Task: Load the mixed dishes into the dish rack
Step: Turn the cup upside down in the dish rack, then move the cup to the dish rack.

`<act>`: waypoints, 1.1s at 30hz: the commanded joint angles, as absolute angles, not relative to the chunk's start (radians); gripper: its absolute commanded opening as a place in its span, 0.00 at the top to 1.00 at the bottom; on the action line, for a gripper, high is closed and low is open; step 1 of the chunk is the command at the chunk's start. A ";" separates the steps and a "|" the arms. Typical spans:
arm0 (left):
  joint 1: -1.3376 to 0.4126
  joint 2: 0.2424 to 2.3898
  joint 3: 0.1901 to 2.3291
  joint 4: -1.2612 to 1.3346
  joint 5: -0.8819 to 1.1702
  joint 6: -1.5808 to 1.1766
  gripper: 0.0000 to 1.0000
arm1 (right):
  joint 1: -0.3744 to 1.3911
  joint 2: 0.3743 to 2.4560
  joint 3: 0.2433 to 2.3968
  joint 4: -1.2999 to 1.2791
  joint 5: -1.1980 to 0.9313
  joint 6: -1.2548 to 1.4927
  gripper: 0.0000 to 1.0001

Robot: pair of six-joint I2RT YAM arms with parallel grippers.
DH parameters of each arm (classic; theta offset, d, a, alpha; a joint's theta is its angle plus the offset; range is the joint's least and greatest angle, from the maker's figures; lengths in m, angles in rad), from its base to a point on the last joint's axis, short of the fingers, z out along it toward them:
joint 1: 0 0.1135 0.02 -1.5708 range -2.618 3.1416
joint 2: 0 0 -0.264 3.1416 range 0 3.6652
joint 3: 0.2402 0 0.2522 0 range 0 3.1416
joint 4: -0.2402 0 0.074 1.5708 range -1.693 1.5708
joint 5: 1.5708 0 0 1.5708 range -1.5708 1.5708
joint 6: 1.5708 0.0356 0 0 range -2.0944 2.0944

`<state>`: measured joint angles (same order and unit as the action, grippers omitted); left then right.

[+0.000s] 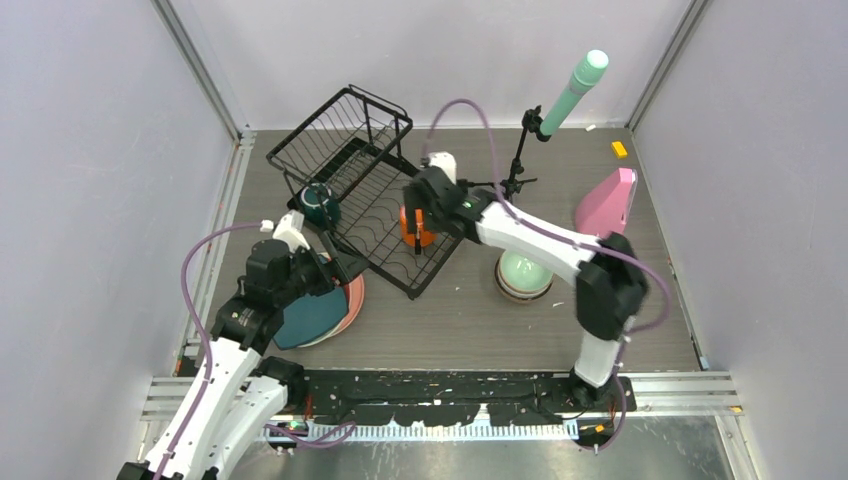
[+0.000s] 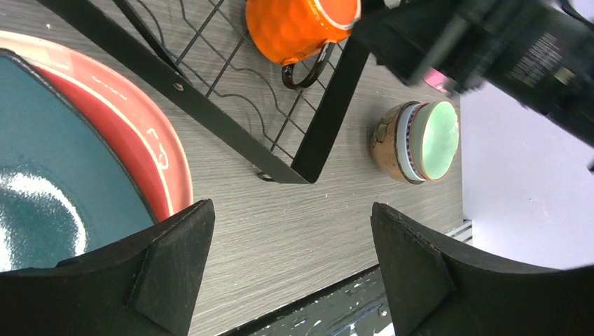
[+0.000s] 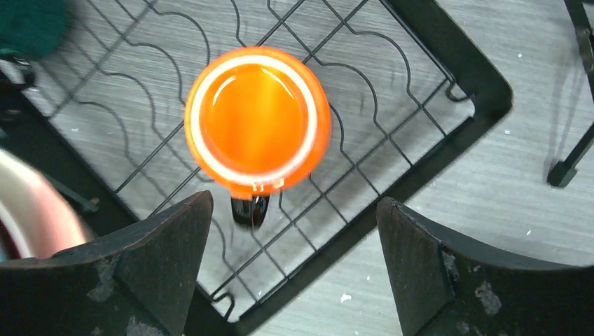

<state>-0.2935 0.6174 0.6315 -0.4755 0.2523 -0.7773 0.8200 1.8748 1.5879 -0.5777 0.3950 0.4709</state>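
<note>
The black wire dish rack (image 1: 372,205) lies across the table's middle left. An orange mug (image 3: 256,120) stands upside down in it near its right edge, also in the top view (image 1: 416,228) and the left wrist view (image 2: 298,28). My right gripper (image 3: 294,231) is open and empty just above and beside the mug. A dark green mug (image 1: 320,204) sits in the rack's left part. My left gripper (image 2: 291,241) is open and empty over bare table beside the stacked plates: dark teal (image 2: 49,189) on reddish (image 2: 140,140) and pink (image 1: 353,300). Stacked bowls, mint on top (image 1: 524,273), stand right of the rack.
A black tripod (image 1: 517,165) holds a mint cylinder (image 1: 575,90) behind the rack. A pink wedge (image 1: 606,205) stands at the right and a small yellow block (image 1: 619,149) at the far right. Walls close in on the sides and back.
</note>
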 commanded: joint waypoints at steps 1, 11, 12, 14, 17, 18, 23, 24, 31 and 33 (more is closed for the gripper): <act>-0.293 0.599 0.669 -0.527 0.220 -0.740 0.15 | 0.783 1.606 1.313 -0.147 0.323 0.571 0.11; -0.293 0.485 0.850 -0.755 -0.074 -0.600 0.11 | 0.653 1.532 1.096 0.010 0.034 0.732 0.34; -0.293 0.475 0.850 -0.766 -0.100 -0.593 0.11 | 0.650 1.556 1.107 -0.031 0.021 0.736 0.34; -0.293 0.458 0.840 -0.786 -0.132 -0.591 0.10 | 0.641 1.595 1.134 -0.063 -0.017 0.755 0.34; -0.293 0.440 0.825 -0.822 -0.140 -0.605 0.10 | 0.625 1.644 1.141 -0.016 -0.066 0.794 0.34; -0.293 0.432 0.821 -0.829 -0.143 -0.611 0.10 | 0.623 1.669 1.143 -0.010 -0.070 0.811 0.34; -0.293 0.385 0.801 -0.812 -0.151 -0.646 0.08 | 0.617 1.752 1.214 0.028 -0.083 0.818 0.32; -0.293 0.382 0.797 -0.808 -0.151 -0.651 0.07 | 0.617 1.773 1.229 0.030 -0.083 0.819 0.31; -0.293 0.417 0.784 -0.797 -0.107 -0.658 0.06 | 0.618 1.885 1.272 0.139 -0.126 0.839 0.30; -0.293 0.434 0.782 -0.784 -0.088 -0.660 0.06 | 0.617 1.926 1.314 0.140 -0.127 0.863 0.28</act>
<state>-0.2935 0.4030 0.7918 -0.8200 -0.1184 -0.6506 0.6174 1.8606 1.2293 0.0399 -0.1020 0.8215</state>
